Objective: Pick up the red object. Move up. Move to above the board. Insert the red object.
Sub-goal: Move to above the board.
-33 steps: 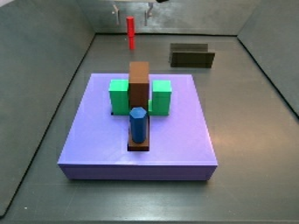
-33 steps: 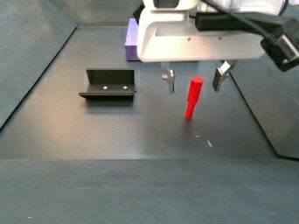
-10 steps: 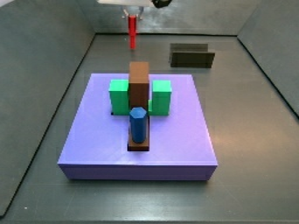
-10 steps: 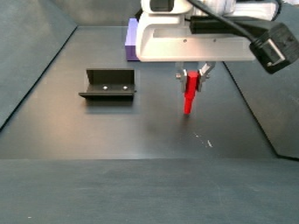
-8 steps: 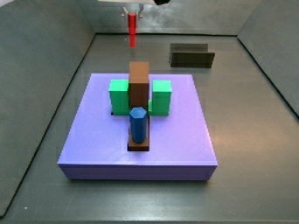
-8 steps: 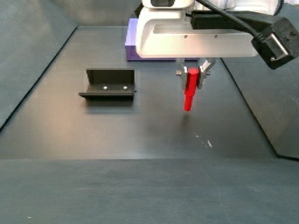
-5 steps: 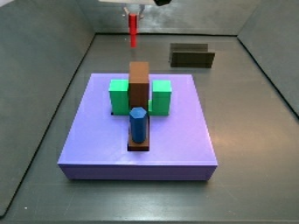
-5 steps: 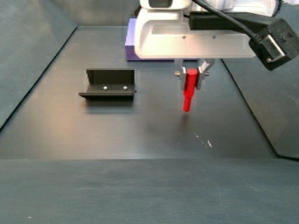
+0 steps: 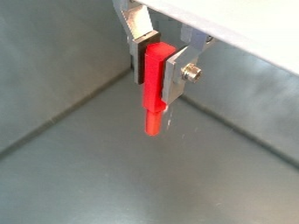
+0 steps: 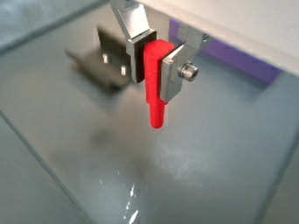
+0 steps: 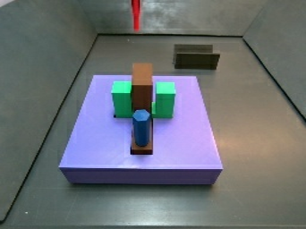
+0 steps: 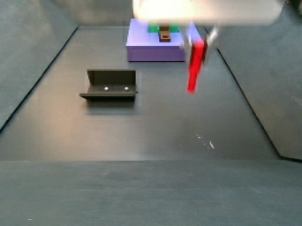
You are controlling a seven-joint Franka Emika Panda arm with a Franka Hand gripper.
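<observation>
The worktop [image 11: 239, 179] carried the purple board [image 11: 84, 152], with a brown block [image 11: 142, 82], green blocks [image 11: 121, 98] and a blue peg [image 11: 141, 127] on it. The fixture [image 12: 109, 85] stood apart from the board. The tool [image 9: 159, 59] hung above the worktop, clenched on the red object [image 9: 153, 96], which hung upright and clear of the floor [image 12: 195, 66].

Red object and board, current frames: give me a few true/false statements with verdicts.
1. The gripper is shut on the red object. True.
2. The red object rests on the floor. False: it hangs clear above it in a side view.
3. The blue peg stands upright on the board. True.
4. The red object is already inserted in the board. False: it is held away from the board.
5. The fixture lies on the board. False: it stands on the floor.
</observation>
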